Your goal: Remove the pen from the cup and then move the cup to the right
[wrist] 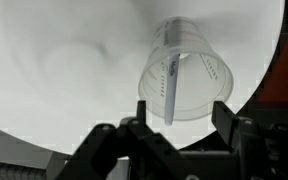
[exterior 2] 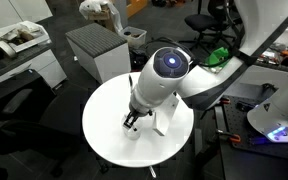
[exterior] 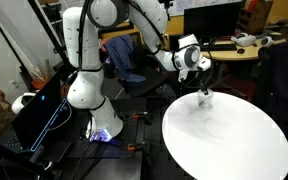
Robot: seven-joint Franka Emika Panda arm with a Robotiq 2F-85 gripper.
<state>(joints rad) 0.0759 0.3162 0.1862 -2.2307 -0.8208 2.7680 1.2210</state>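
Observation:
The clear cup (wrist: 189,80) stands on the round white table (wrist: 64,70), close to its edge. A thin pen (wrist: 172,75) leans inside it, and its upper end rises toward the camera. In the wrist view my gripper (wrist: 182,115) hangs right over the cup, open. Its two dark fingers (wrist: 141,110) stand on either side of the pen's upper end, and a gap shows on both sides. In an exterior view the gripper (exterior: 204,90) points down at the cup (exterior: 206,98) on the table's far rim. In an exterior view the cup shows just below the gripper (exterior 2: 132,122).
The table's rim (wrist: 254,110) curves just past the cup, with dark floor beyond it. A grey cabinet (exterior 2: 96,50) stands behind the table (exterior 2: 109,115). An office chair (exterior: 124,58) and desks lie behind the arm's base (exterior: 89,90).

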